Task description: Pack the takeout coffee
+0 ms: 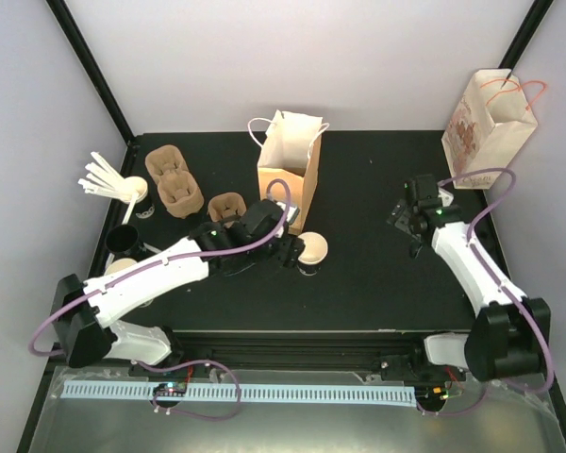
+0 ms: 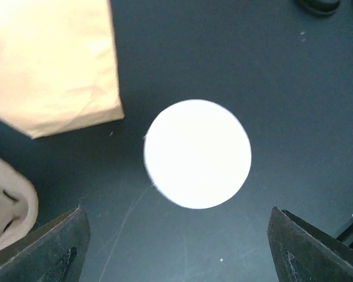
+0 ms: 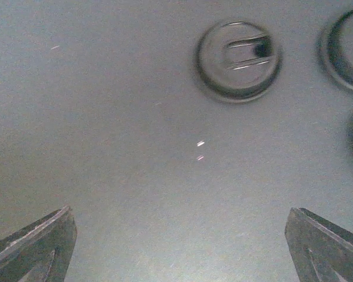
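The cream paper cup (image 1: 313, 248) stands without a lid on the black table, just in front of the open brown bag (image 1: 290, 168). In the left wrist view the cup (image 2: 197, 154) is a bright white disc seen from above, with the bag (image 2: 53, 64) at the upper left. My left gripper (image 1: 291, 253) is beside the cup. It is open and empty (image 2: 177, 222), with the cup just beyond the fingertips. My right gripper (image 1: 407, 225) hovers over the right half of the table, open and empty (image 3: 179, 222). A black round lid (image 3: 239, 59) lies on the table ahead of it.
A second black lid (image 3: 347, 50) shows at the right edge of the right wrist view. Brown pulp cup carriers (image 1: 174, 179) and white stirrers (image 1: 108, 177) sit at the back left. A printed paper bag (image 1: 486, 123) leans at the back right. A black cup (image 1: 123, 240) stands at the left edge.
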You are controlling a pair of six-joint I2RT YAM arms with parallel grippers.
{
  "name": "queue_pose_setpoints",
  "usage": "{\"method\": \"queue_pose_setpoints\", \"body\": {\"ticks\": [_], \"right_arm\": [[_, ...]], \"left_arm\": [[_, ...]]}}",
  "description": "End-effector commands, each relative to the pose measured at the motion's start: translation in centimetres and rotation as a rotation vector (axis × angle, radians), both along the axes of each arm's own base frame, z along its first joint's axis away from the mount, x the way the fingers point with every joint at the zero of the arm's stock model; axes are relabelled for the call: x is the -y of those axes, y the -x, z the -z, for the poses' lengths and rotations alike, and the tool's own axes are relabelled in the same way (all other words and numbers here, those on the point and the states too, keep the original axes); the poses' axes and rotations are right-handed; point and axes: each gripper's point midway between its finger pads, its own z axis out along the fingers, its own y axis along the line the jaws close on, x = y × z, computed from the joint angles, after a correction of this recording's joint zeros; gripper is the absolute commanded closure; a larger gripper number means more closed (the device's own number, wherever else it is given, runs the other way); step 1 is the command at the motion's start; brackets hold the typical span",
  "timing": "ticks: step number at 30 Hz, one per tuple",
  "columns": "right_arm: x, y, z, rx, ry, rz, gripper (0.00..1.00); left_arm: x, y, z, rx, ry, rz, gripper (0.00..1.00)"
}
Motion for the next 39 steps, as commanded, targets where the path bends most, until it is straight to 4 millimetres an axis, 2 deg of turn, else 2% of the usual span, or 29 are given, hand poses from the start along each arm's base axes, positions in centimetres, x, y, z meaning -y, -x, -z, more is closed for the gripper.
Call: {"method": "queue_pose_setpoints", "body": {"ticks": [1,8,13,20,25,28,32,39], "right_arm": [[3.9,-2.8,0.2,0.007,0.005,0.138,0.0],[7.5,-7.1,2.7,-0.11,0.011,0.234,0.0],[9.6,-8.7,5.9,-0.217,-0.013,0.279,0.0],[11.7,-9.7,7.5,-0.236,-0.069,0.291,0.0],[13.0,-9.3,8.7,-0.256,-0.102,0.316,0.0],[13.0,-9.3,9.2,-0.242,-0.145,0.314,0.01],[13.4,-9.3,10.1,-0.264,-0.168,0.325,0.06],[13.2,-10.0,11.4,-0.296,-0.19,0.319,0.07]], "left_arm": [[-0.5,0.9,-1.3,-0.041,0.133,0.04,0.14],[-2.0,1.3,-2.2,-0.02,0.135,0.024,0.13],[-3.1,1.6,-2.3,-0.013,0.138,-0.006,0.13],[-3.8,1.6,-2.9,0.011,0.177,-0.031,0.12],[-3.4,1.4,-2.8,0.0,0.186,-0.036,0.12],[-2.8,1.3,-2.8,-0.012,0.184,-0.029,0.12],[-2.3,1.3,-2.4,-0.043,0.174,-0.019,0.12],[-1.8,1.2,-2.3,-0.073,0.162,-0.017,0.12]]}}
